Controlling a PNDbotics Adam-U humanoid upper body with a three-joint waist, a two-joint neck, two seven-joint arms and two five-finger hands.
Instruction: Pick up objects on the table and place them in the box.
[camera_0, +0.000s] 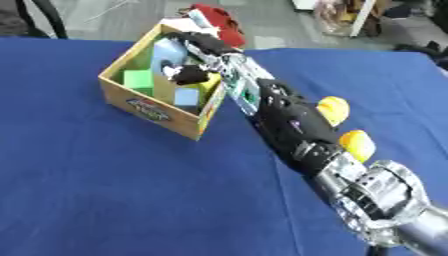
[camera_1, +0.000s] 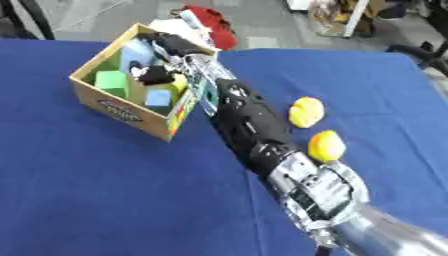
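The right arm (camera_0: 289, 120) stretches from the lower right corner up across the blue table (camera_0: 105, 190) to the cardboard box (camera_0: 153, 107), which stands left of centre on the far side of the cloth. The right hand (camera_0: 197, 45) hangs over the box's open top, near its far right wall — its fingers curl downward, but whether they hold anything cannot be told. The black-and-white thing (camera_0: 188, 75) over the box is a finger of the hand. In the box sit a green block (camera_0: 137, 79), a light blue block (camera_0: 186, 96) and a yellow piece (camera_0: 210, 82). Two yellow objects (camera_1: 306, 111) (camera_1: 325, 145) lie on the table right of the box, just beside the arm — well apart from the hand. Beyond the box lies something red (camera_0: 223, 22).
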